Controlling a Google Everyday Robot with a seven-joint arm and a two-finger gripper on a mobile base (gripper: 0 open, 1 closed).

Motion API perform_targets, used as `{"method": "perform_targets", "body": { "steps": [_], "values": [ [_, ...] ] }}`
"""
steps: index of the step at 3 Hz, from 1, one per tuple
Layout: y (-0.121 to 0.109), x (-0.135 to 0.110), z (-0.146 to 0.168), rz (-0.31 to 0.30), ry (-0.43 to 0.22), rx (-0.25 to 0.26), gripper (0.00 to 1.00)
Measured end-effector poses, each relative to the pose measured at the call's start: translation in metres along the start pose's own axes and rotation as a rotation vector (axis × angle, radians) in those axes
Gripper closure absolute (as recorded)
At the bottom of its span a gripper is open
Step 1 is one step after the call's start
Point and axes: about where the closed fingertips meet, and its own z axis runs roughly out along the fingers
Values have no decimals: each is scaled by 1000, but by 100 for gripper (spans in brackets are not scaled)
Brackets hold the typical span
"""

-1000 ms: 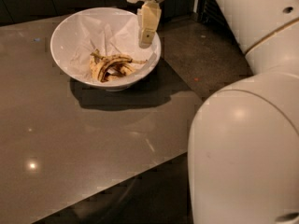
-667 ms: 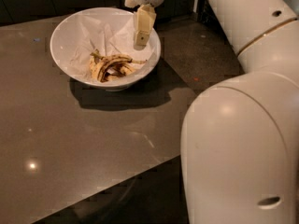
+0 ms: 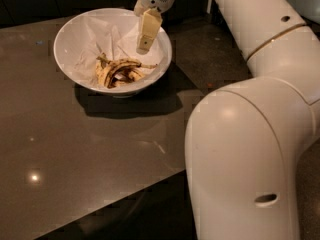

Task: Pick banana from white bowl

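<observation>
Item: banana [image 3: 119,71], bottom of bowl [image 3: 67,30], long axis crosswise. We log it below gripper [image 3: 145,44], toward near-left rim. Gripper over bowl's right side; open or closed, we cannot tell.

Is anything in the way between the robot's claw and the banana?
Nothing visible. The gripper hangs over the white bowl's right side, up and right of the banana, with only open space between. Paper lies beneath the banana.

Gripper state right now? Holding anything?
Gripper: open or closed cannot be told; it hangs over the right side of the large round white bowl, above the streaky dull-yellow banana, which lies in the bowl, not gripped.
</observation>
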Motion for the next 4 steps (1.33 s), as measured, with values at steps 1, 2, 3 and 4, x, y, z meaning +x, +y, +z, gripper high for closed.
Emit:
{"method": "perform_targets", "body": {
  "steps": [1, 2, 3, 4],
  "values": [
    [-3, -1, 6, 31, -9, -7, 16],
    [-3, -5, 14, 55, -1, -17, 18],
    [0, -9, 26, 75, 8, -33, 27],
    [6, -11, 37, 96, 16, -49, 28]
  ]
}}
